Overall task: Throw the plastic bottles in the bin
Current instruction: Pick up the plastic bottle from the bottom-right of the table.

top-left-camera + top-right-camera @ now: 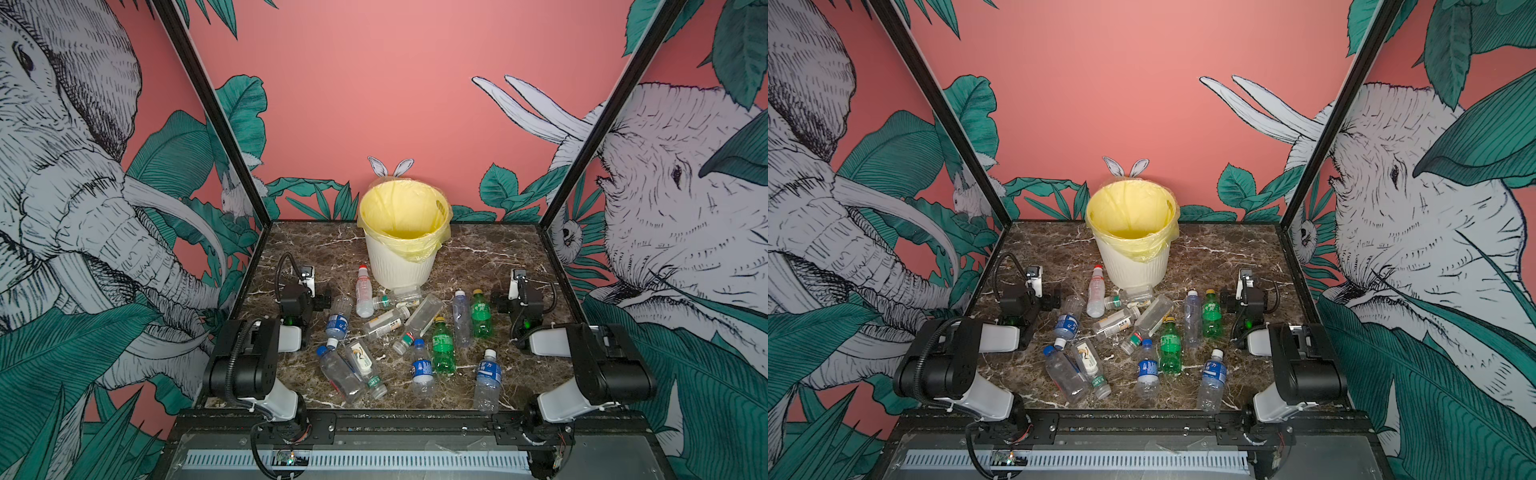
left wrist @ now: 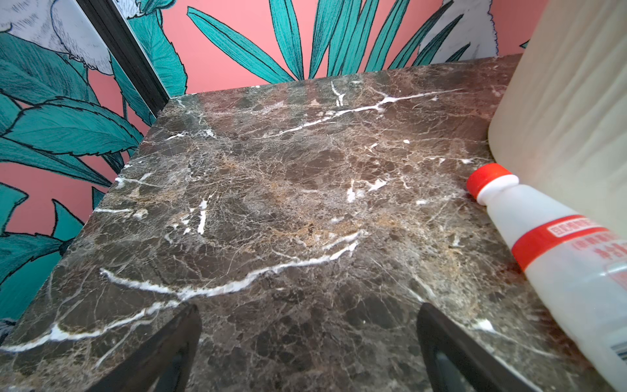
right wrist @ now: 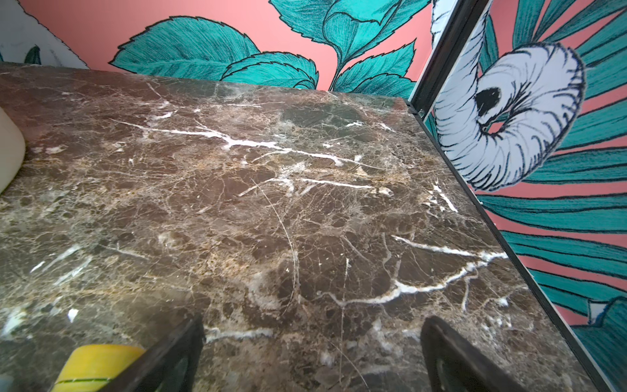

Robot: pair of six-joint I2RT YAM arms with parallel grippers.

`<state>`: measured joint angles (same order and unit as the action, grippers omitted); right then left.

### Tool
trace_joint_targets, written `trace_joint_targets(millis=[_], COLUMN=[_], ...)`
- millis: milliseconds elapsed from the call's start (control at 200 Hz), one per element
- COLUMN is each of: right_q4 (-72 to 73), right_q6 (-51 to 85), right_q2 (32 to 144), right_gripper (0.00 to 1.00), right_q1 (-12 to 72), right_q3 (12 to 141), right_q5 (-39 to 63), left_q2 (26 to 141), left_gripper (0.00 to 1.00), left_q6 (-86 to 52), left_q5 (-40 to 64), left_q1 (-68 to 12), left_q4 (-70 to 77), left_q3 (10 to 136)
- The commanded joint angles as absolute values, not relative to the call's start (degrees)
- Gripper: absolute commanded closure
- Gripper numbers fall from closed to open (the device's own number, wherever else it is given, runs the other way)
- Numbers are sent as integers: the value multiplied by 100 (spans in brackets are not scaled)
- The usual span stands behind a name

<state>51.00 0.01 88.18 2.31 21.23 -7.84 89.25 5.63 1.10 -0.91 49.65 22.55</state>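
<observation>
both grippers spread wide and empty, bottles strewn on the marble before the bin

the left gripper (image 2: 310,325) is seen with its jaws parted as far as they go and nothing between them, only the marble tabletop (image 2: 271,203) below; the right gripper (image 3: 312,336) is held the same way, wide apart and empty. a red-capped white bottle (image 2: 556,271) is laid just beside the left gripper, its cap near the foot of the bin (image 2: 559,118). the yellow cap (image 3: 95,363) of a green bottle (image 1: 481,313) is seen close by the right gripper. in both top views the plastic bottles (image 1: 384,322) are scattered on their sides between the two arms, in front of the bin, which is stood at the far middle and lined with a pale yellow bag (image 1: 399,208).
</observation>
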Motion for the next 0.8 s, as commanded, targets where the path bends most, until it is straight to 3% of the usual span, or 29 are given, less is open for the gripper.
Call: trace_joint_targets(millis=[0,190,415,535,795], right_q4=[5769,5459,3884,2625,-187], right_q6=[148,216,267,1062,2036], right_q2=[8807,8351,7417,6947,6805], right_gripper=[1,1,1,0,1], right_q1=[211,211,214,220,218], right_q3=[1928,1887,2400,2892,4291], right_q5=[-1102,-1386,-1483,-1725,-1122], left_q2=[8912,8500,7625,7192,6472], left_gripper=[0,1,0,0,1], left_q6=[608,416,-26,-436,-1615], left_q5=[165,-337,-1147,-1377,-1444], left_q1=[-78,-82,-80,-77,-79], left_q4=[5040,4415,2945,2499,536], left_q3=[2345,2532,2974,3118,3762])
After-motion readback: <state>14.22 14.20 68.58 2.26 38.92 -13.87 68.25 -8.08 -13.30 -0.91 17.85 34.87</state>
